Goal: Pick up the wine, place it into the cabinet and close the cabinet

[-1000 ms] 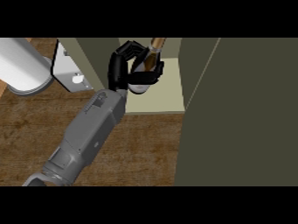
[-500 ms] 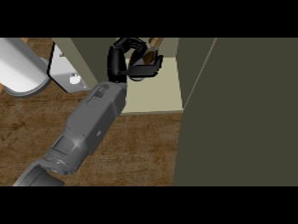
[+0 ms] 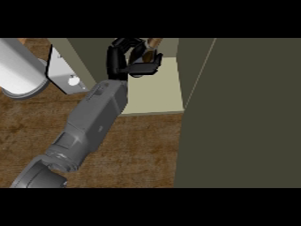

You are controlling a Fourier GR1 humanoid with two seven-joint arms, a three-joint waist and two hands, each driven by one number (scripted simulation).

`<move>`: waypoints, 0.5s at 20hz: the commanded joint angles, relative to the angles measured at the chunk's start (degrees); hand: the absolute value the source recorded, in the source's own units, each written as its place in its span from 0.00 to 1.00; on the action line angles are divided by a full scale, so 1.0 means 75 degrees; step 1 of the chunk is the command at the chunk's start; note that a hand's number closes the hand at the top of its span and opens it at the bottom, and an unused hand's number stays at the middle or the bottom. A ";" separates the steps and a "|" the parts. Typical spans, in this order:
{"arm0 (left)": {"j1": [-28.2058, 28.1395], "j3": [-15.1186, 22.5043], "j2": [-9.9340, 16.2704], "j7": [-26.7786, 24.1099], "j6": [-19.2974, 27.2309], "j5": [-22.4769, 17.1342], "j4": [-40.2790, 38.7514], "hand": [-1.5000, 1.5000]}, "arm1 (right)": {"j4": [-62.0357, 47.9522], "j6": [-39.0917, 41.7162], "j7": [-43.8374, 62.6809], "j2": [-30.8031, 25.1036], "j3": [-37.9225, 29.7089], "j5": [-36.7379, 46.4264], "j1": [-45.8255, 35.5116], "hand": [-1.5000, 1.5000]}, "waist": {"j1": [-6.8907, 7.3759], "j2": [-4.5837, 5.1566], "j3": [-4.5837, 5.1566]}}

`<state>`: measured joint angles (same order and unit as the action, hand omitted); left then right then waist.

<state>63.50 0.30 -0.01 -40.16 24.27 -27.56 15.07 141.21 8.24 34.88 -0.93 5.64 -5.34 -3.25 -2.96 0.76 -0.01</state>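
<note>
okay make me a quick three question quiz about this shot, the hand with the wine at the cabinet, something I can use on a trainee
1. True or false: the wine bottle stands on the wooden counter.
2. Multiple choice: the hand is A) open and resting, B) curled round the wine bottle, C) pushing the cabinet door.
3. Fill in: the bottle is held over the pale cabinet ____.

Key: 1 false; 2 B; 3 shelf.

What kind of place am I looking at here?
Probably a kitchen. A wooden counter runs below an open cabinet with a pale shelf, its dark door swung out at right. A hand holds a wine bottle inside the cabinet.
</note>
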 commanded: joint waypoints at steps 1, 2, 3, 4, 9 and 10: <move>0.0185 -0.0472 0.0146 0.0113 -0.0345 -0.0307 -0.0315 1.00 | 0.0445 -0.0024 0.0186 0.0070 0.0120 -0.0358 0.0092 0.00 | 0.0004 0.0027 0.0006; 0.0263 -0.0468 0.0001 0.0117 -0.0282 -0.0345 -0.0334 1.00 | 0.0126 -0.0016 0.0181 -0.0107 -0.0433 -0.0666 -0.0402 0.00 | 0.0023 0.0035 0.0005; 0.0367 -0.0538 0.0046 0.0013 -0.0070 -0.0331 -0.0440 1.00 | 0.0744 -0.0048 0.0172 0.0118 0.0336 -0.0249 0.0380 0.00 | -0.0098 0.0038 0.0006; 0.0122 -0.0455 0.0268 0.0082 -0.0550 -0.0257 -0.0465 1.00 | 0.0675 -0.0030 0.0056 0.0106 0.0161 -0.0206 0.0384 0.00 | 0.0019 0.0007 0.0004; 0.0297 -0.0592 0.0076 -0.0194 -0.0375 -0.0254 -0.0842 1.00 | 0.0309 0.0072 -0.0124 0.0073 0.0356 -0.0053 0.0179 0.00 | -0.0103 0.0075 0.0006; 0.0024 -0.0545 0.0402 -0.0409 -0.0735 -0.0179 -0.0832 1.00 | 0.0389 0.0116 -0.0111 -0.0023 -0.0015 -0.0466 0.0204 0.00 | -0.0089 0.0077 0.0004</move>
<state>65.22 -2.93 0.09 -41.89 21.55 -29.00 10.72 141.10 8.48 34.01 -0.68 6.78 -5.44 -3.03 -3.60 0.91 -0.14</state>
